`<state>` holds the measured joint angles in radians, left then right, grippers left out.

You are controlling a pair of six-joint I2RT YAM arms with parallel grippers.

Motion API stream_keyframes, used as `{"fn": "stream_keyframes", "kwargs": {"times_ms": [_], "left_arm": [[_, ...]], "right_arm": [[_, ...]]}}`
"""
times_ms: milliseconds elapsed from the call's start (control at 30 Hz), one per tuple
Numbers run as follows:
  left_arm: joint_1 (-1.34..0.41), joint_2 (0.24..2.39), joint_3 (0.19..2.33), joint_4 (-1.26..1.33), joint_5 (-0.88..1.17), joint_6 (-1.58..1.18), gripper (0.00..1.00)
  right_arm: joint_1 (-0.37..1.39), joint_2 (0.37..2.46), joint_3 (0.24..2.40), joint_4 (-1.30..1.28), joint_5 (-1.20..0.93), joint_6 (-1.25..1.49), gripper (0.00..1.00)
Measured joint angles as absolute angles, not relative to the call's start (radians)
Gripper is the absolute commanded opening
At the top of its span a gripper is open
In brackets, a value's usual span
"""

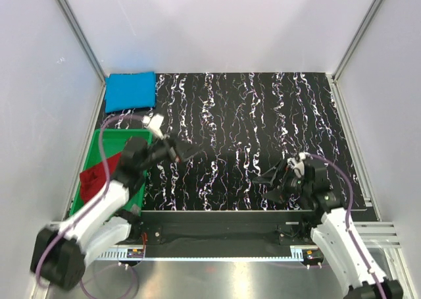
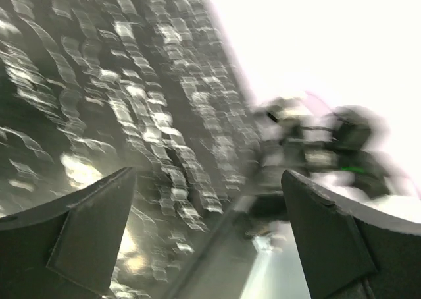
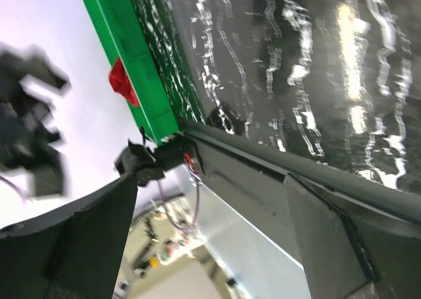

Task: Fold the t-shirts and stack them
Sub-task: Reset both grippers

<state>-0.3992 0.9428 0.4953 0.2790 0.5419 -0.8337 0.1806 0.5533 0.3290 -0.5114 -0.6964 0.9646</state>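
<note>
nearby, left arm (image 1: 108, 197) overhangs green bin (image 1: 125, 134), red t-shirt (image 1: 94, 174)

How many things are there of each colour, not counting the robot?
blue shirt: 1
red shirt: 1
green bin: 1
Total: 3

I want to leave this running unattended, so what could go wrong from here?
The dark red t-shirt lies in the green bin, partly under the left arm; pulling it out could snag on the bin wall. The folded blue t-shirt sits in the far left corner, possibly a stretch to reach. The left gripper and right gripper are open, holding nothing.
</note>
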Motion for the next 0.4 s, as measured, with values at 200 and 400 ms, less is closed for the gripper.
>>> {"fn": "stream_keyframes", "kwargs": {"times_ms": [200,400], "left_arm": [[-0.406,0.302,0.078,0.389,0.571,-1.2,0.99],[-0.407,0.007,0.039,0.495,0.583,-1.504,0.99]], "right_arm": [[0.181,0.236,0.151,-0.5,-0.677,1.185,1.0],[0.181,0.053,0.15,-0.504,-0.675,1.264,1.0]]}}
